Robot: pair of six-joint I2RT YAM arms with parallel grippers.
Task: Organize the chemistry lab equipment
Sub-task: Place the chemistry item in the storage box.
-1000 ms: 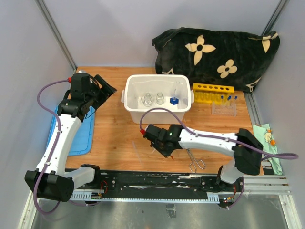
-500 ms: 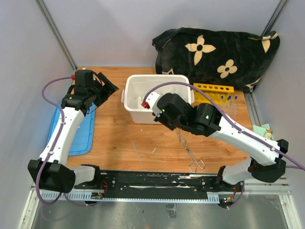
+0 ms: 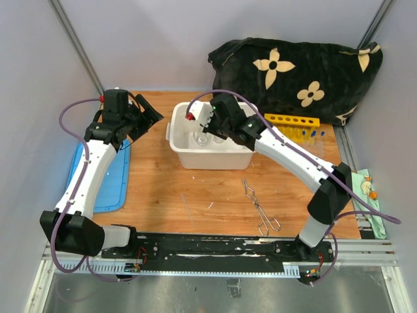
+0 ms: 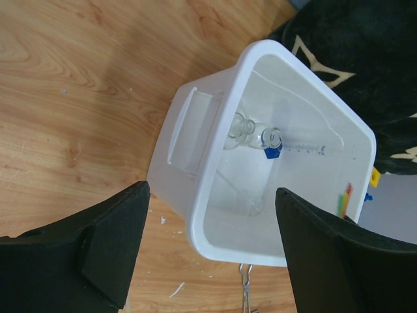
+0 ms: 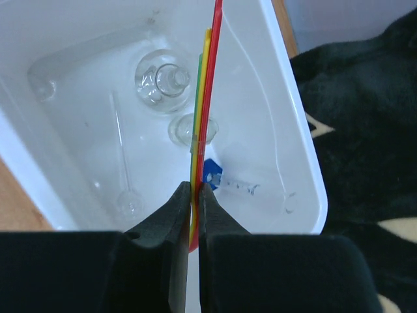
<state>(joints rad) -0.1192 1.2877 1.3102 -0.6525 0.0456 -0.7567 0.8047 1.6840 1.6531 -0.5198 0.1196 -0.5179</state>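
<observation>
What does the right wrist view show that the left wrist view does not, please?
Only the right wrist view: a close view of the right gripper shut on thin coloured rods above the white tub. Only the left wrist view: the open left gripper, the bare wooden table and the tip of the metal tongs. Both: the rods, the tub with glass flasks and a blue-capped tube inside, and the black flowered cloth.

The right gripper (image 3: 210, 130) hung over the white tub (image 3: 212, 160), the left gripper (image 3: 148, 121) beside it; tongs (image 3: 259, 210) lay on the table (image 3: 163, 192).
</observation>
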